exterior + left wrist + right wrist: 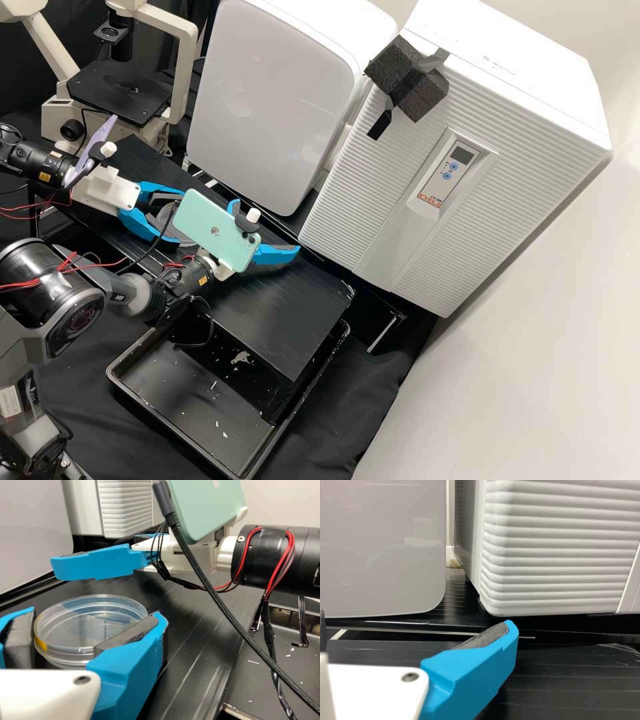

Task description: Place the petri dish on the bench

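Note:
In the high view my left gripper (176,217) is over the black bench (287,313), partly behind the green phone on my right arm. The clear, round petri dish (70,647) lies flat between the grey pads of my left gripper (95,615) in the left wrist view, its rim against them. Whether its base touches the bench I cannot tell. Nearer the bench's tray side, my right gripper (265,228) stands open with nothing between its fingers. The right wrist view has my right gripper (417,620) spread before the white appliances.
Two large white appliances (273,100) (480,153) stand along the bench's far side. A microscope (123,87) is at the back left. Below the bench edge lies a black tray (193,407) with white scraps. A black cable (205,585) hangs off my right arm.

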Tool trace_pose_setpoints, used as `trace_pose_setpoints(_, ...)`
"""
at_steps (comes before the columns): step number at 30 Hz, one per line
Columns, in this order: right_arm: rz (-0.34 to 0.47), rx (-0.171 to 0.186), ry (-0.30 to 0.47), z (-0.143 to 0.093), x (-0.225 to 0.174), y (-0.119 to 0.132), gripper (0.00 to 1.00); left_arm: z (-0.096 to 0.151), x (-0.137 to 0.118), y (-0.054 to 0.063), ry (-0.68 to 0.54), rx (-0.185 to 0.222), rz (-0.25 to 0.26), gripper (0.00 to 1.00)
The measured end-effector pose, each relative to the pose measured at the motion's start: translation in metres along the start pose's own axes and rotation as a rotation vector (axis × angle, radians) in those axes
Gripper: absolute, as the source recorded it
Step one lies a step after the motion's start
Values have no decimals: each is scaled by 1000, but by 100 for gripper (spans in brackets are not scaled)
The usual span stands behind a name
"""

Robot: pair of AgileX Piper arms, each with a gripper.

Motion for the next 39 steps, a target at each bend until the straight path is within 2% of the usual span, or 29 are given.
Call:
trace_pose_setpoints(3,0,0,0,0,0,0,100,0,0,0,4,-1,2,100)
trace_pose_setpoints(5,0,0,0,0,0,0,100,-1,0,0,6,20,4,100)
trace_pose_setpoints(11,0,0,0,0,0,0,100,-1,0,0,6,30,4,100)
trace_pose_setpoints(15,0,0,0,0,0,0,100,-1,-1,-1,14,21,4,100)
trace_pose_setpoints(20,0,0,0,0,0,0,100,1,-10,-9,26,-21,0,100)
trace_pose_setpoints(25,0,0,0,0,0,0,100,10,-29,-16,3,-12,3,100)
trace_pose_setpoints(29,0,0,0,0,0,0,100,15,-52,-19,-34,30,17,100)
trace_pose_setpoints(33,0,0,0,0,0,0,100,15,-78,-24,-24,110,38,100)
trace_pose_setpoints(34,0,0,0,0,0,0,100,13,-83,-26,-8,135,49,100)
trace_pose_setpoints(37,0,0,0,0,0,0,100,6,-98,-28,67,175,104,100)
trace_pose_setpoints(39,0,0,0,0,0,0,100,0,-107,-28,131,183,146,100)
